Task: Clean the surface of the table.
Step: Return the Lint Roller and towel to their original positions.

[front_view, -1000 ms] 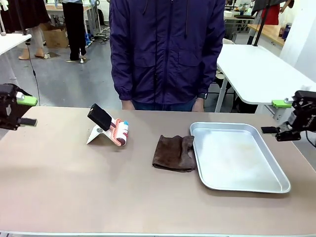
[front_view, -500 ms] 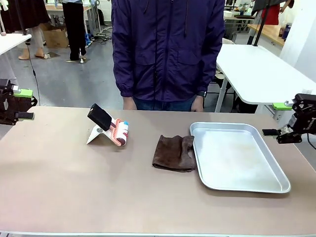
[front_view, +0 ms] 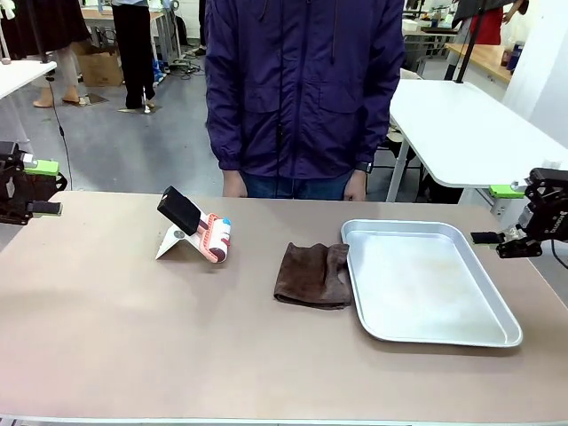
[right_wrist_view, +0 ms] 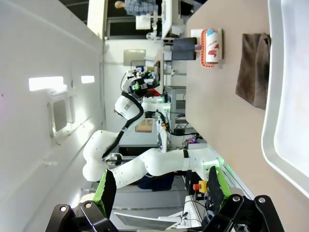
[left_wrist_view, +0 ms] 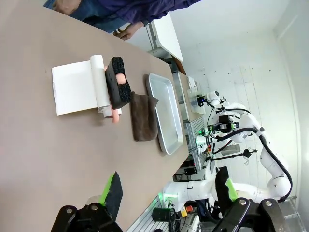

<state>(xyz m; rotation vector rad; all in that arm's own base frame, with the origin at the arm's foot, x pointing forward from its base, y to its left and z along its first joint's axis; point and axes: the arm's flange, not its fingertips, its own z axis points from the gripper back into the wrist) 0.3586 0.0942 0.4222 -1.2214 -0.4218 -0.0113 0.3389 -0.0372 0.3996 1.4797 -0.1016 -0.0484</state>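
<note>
- The table point(front_view: 133, 337), front view: a wide taupe-brown top with a pale thin edge. Its long axis runs across the picture from side to side; one long edge lies toward the camera, the other toward the person point(front_view: 306, 89) standing behind it.
- The same table point(left_wrist_view: 43, 145) in the left wrist view: the top runs away from the camera, with the objects lined up along it.
- The tray point(front_view: 497, 333): a shallow silver metal tray lying flat on the right part of the table, its longer sides running from near edge to far edge. Its floor is bare, with nothing lying in it. It also appears in the left wrist view point(left_wrist_view: 164, 116) and the right wrist view point(right_wrist_view: 285, 121).
- The brown cloth point(front_view: 311, 275): crumpled on the table just left of the tray, touching or slightly overlapping the tray's left rim.
- The lint roller point(front_view: 209, 235): farther left of the tray, beyond the cloth, lying beside a white sheet point(front_view: 170, 244), its black handle point(front_view: 180, 211) raised toward the far edge.
- The left gripper point(left_wrist_view: 166, 193): fingers well apart, holding nothing. In the front view it point(front_view: 35, 186) hangs at the table's left end, above and off the surface, well apart from the tray.
- The right gripper point(right_wrist_view: 159, 186): fingers likewise spread, nothing between them. In the front view it point(front_view: 515, 222) hangs above the table's right end, near the tray's far right corner but not touching tray or table.
- The person's hands point(front_view: 232, 185) hang at the far edge of the table, touching nothing on it.
</note>
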